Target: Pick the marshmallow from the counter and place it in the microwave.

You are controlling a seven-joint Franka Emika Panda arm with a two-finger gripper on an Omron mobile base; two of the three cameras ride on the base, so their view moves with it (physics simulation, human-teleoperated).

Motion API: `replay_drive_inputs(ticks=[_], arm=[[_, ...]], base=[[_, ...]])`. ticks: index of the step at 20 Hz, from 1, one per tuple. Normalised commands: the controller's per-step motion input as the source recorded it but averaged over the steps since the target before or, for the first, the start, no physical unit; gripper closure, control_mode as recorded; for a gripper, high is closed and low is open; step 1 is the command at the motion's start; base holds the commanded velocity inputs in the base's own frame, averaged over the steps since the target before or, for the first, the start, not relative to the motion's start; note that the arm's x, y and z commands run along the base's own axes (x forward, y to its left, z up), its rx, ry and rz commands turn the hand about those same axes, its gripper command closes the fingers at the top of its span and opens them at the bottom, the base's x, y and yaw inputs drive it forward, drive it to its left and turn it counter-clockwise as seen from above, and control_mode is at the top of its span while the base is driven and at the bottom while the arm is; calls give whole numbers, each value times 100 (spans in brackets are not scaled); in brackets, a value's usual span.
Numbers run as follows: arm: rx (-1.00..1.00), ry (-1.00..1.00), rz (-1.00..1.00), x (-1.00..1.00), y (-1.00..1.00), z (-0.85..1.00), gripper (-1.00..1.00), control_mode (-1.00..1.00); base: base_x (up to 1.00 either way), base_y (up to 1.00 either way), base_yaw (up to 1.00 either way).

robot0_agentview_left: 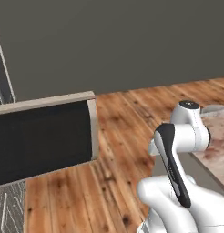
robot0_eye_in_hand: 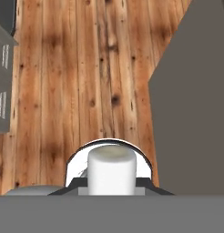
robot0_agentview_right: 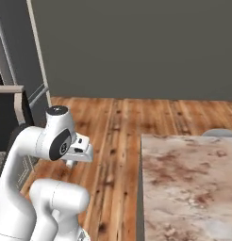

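Left base view: the arm is folded over the wooden floor (robot0_agentview_left: 114,150); the microwave (robot0_agentview_left: 43,136) door's dark glass stands at the left, so placing is not yet done.

Right base view: the marbled surface (robot0_agentview_right: 188,183) lies to the right, apart from the arm.

Hand view: the tool (robot0_eye_in_hand: 111,184) pinches the marshmallow (robot0_eye_in_hand: 111,170) between its fingertips, over the floor; the pick looks done.

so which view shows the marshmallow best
The hand view: the marshmallow sits close and centred as a white cylinder, flanked by the dark tips of the gripper. In both base views I cannot make it out.
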Motion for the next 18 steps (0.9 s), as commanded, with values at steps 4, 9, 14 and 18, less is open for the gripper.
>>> replay_drive_inputs(ticks=[4,9,14,18], arm=[[0,0,0,0,0,0,100,100],[0,0,0,0,0,0,100,100],[0,0,0,0,0,0,100,100],[0,0,0,0,0,0,100,100]], base=[[100,1,1],[100,0,5],[100,0,9],[100,1,11]])
